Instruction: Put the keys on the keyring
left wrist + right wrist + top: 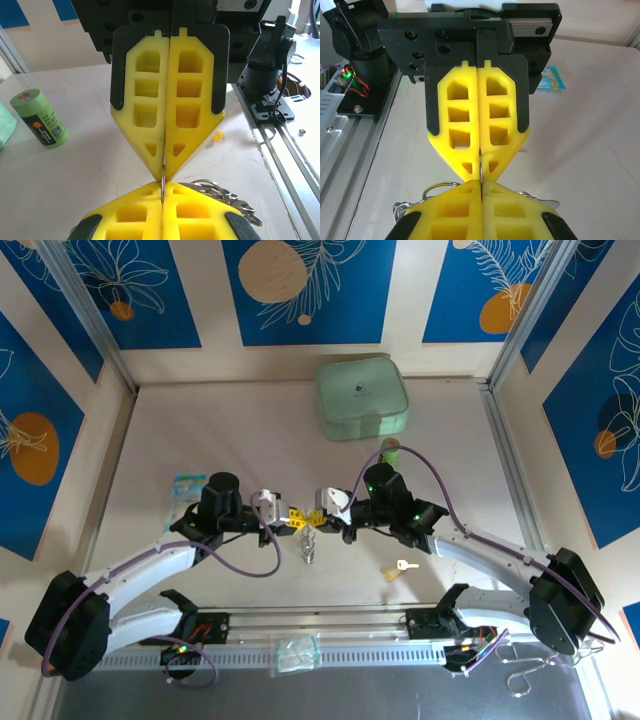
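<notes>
Left gripper (162, 200) and right gripper (481, 192) both clamp the keyring (227, 197), yet the yellow key (401, 567) lies loose on the table (200, 440), unthreaded.

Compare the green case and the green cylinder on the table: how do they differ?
The case is pale mint; the cylinder is a brighter green with a printed label. The case is a wide rounded square lying flat; the cylinder is narrow and stands on end. The case sits farther back; the cylinder stands just in front of it. Both are green and rest on the table.
</notes>
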`<control>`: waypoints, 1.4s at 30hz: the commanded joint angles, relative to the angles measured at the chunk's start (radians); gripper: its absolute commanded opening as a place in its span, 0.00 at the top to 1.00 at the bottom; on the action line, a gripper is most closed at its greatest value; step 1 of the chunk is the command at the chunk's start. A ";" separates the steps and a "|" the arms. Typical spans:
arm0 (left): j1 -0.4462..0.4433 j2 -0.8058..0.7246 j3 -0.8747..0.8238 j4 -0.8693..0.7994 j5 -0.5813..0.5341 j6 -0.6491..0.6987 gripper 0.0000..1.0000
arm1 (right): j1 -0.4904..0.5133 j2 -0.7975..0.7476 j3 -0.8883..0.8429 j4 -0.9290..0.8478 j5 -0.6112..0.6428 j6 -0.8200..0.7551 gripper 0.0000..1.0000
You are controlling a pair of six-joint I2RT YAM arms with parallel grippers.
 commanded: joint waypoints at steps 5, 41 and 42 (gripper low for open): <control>-0.013 -0.046 0.012 0.006 -0.037 0.024 1.00 | 0.005 -0.012 -0.013 0.000 -0.021 0.003 1.00; -0.073 -0.019 0.081 -0.097 -0.294 -0.081 1.00 | -0.156 -0.178 -0.135 -0.984 0.651 1.623 0.66; -0.074 -0.020 0.079 -0.098 -0.291 -0.078 1.00 | -0.165 -0.168 -0.140 -0.976 0.655 1.612 0.66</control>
